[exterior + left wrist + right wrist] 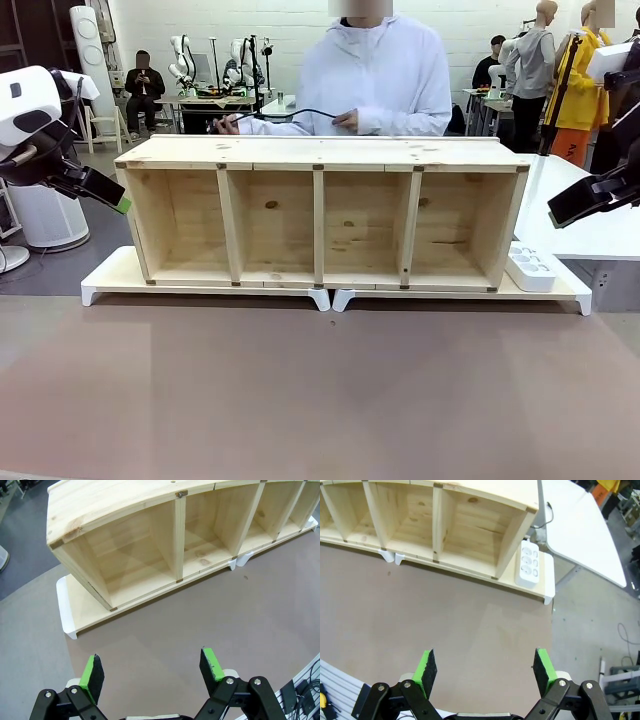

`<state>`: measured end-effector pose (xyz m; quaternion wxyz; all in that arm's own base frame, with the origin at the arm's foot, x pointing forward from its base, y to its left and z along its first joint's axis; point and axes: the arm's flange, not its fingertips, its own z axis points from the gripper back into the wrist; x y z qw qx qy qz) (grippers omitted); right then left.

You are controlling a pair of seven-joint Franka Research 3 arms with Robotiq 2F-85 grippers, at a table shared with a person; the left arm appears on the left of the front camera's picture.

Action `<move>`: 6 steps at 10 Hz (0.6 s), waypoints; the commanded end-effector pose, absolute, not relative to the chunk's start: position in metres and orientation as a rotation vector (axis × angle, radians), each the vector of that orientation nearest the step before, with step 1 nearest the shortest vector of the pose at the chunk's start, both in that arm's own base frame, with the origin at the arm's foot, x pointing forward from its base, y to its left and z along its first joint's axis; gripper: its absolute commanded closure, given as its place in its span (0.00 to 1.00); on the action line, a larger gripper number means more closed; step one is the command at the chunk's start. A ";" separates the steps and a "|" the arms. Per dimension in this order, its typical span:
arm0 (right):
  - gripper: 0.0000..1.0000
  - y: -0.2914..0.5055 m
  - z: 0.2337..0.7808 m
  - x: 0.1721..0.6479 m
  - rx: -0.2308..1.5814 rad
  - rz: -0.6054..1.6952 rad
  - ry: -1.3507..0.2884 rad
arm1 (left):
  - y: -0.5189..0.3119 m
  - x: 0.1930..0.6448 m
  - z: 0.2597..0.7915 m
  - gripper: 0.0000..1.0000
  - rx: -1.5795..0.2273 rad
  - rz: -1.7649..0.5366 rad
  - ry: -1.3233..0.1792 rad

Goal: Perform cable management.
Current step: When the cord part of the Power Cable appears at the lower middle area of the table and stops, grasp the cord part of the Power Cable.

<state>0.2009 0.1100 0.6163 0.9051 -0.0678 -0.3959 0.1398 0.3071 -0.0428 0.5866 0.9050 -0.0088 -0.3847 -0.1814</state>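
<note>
- left hand wide open, empty; hovers above bare tabletop
- right hand wide open, empty; above same tabletop
- cable behind wooden shelf; held by person at far side
- power strip just beside shelf's right end

One wooden shelf with four compartments is sitting on two white boards. One power strip is lying beside it. One person is holding one cable. Two claws are hovering: left claw, right claw.
</note>
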 end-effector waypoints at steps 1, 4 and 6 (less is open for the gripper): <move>0.00 0.110 0.616 0.204 -0.141 0.285 -0.817 | -0.044 0.310 0.586 0.00 -0.024 -0.362 -0.804; 0.00 0.110 0.616 0.204 -0.141 0.285 -0.817 | -0.044 0.310 0.586 0.00 -0.024 -0.362 -0.804; 0.00 0.110 0.616 0.204 -0.141 0.285 -0.817 | -0.044 0.310 0.586 0.00 -0.024 -0.362 -0.804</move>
